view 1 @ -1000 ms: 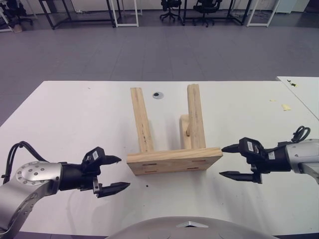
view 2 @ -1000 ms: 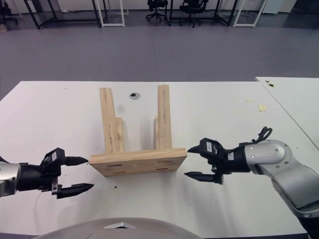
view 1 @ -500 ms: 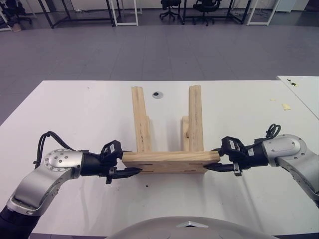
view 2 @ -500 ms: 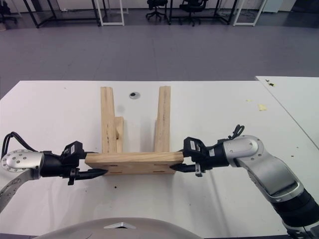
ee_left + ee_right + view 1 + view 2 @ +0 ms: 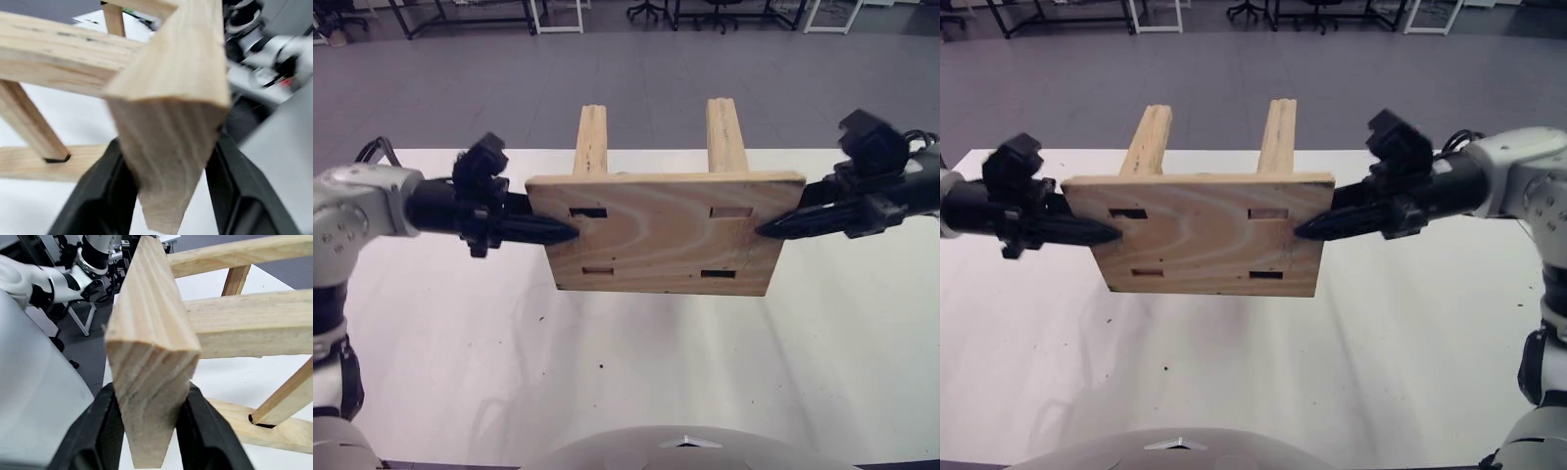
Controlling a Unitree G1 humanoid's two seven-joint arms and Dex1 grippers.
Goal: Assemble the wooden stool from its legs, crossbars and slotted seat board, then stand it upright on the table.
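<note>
Wooden seat board (image 5: 666, 235) hung above the white table (image 5: 431, 333), its slotted face toward the head camera and its legs (image 5: 591, 137) pointing away. Both arms reached inward at one level. The left gripper (image 5: 568, 233) and right gripper (image 5: 766, 230) clamped the board's opposite side edges. In the left wrist view, black fingers (image 5: 98, 196) pinched the board's edge between them, with the legs beyond the fingertips. In the right wrist view, that gripper's fingers (image 5: 100, 431) squeezed the other edge likewise.

A white table (image 5: 636, 343) stretches across the scene from left to right, its far edge set against a grey floor (image 5: 646, 69). Two small dark specks (image 5: 600, 366) lie apart on the near left part of its top.
</note>
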